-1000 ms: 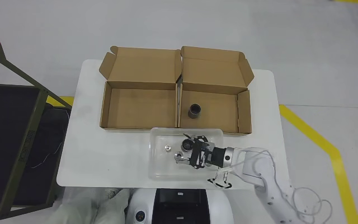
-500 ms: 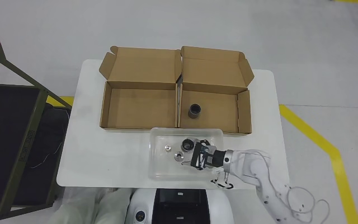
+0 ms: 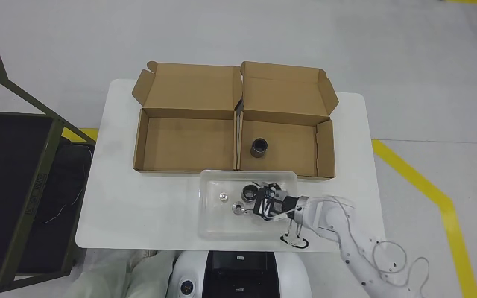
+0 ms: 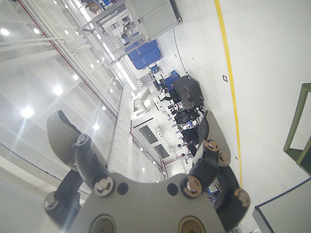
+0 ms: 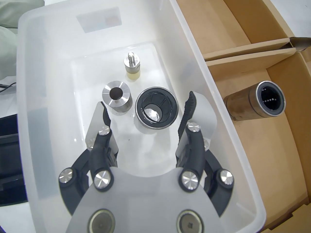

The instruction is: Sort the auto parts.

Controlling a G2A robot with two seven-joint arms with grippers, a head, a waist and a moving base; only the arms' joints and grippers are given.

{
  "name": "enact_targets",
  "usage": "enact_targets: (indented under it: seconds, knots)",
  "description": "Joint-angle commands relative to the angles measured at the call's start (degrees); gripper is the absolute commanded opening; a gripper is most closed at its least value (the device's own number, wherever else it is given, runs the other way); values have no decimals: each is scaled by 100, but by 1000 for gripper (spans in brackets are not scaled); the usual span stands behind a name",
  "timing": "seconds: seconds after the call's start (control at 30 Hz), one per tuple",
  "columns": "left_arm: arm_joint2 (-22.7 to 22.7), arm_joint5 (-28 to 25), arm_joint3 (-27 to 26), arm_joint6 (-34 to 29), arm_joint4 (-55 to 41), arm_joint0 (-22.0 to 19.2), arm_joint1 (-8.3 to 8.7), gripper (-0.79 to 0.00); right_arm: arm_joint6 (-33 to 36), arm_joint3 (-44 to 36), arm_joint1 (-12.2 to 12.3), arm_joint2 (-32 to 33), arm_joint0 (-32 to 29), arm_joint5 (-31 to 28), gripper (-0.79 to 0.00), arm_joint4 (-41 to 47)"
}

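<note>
While looking down from the right wrist, finds the right gripper (image 5: 147, 100) above a clear rectangular plastic tub (image 5: 187, 39), fingers (image 5: 189, 112) spread wide and gripping nothing. Between the fingertips and just ahead: an upright dark-rimmed steel cylindrical bearing (image 5: 156, 111), touching neither. Just beside it, a short silver metal cylinder with a dark centre hole (image 5: 117, 95). Beyond that, a small silver stud with a pin on top (image 5: 132, 66).

From above, shows the tub at the near edge of the white surface (image 3: 112, 186), in front of two open brown cardboard boxes side by side: a left box (image 3: 186, 145), and a right box (image 3: 294, 141) holding a second dark-ended bearing (image 3: 258, 147) near the shared wall.

Left gripper (image 4: 132, 124) pointed away at the hall, fingers apart, holding nothing.
</note>
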Motion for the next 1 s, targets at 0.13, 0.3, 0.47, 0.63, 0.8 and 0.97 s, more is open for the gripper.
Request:
enact_targets:
  seconds: [0.13,0.3,0.47,0.63,0.8,0.97]
  knots:
    - [0,0,0,0,0,0,0,0,-41,269,-26,-117,159,123,-200,-31]
    - [0,0,0,0,0,0,0,0,-82,442,-49,-212,262,202,-237,-9]
    - [0,0,0,0,0,0,0,0,-98,583,-70,-292,345,251,-317,32]
    - [0,0,0,0,0,0,0,0,-119,669,-89,-366,409,277,-305,98]
    - [0,0,0,0,0,0,0,0,-128,702,-112,-438,491,300,-296,173]
    - [0,0,0,0,0,0,0,0,-147,809,-136,-512,564,340,-397,238]
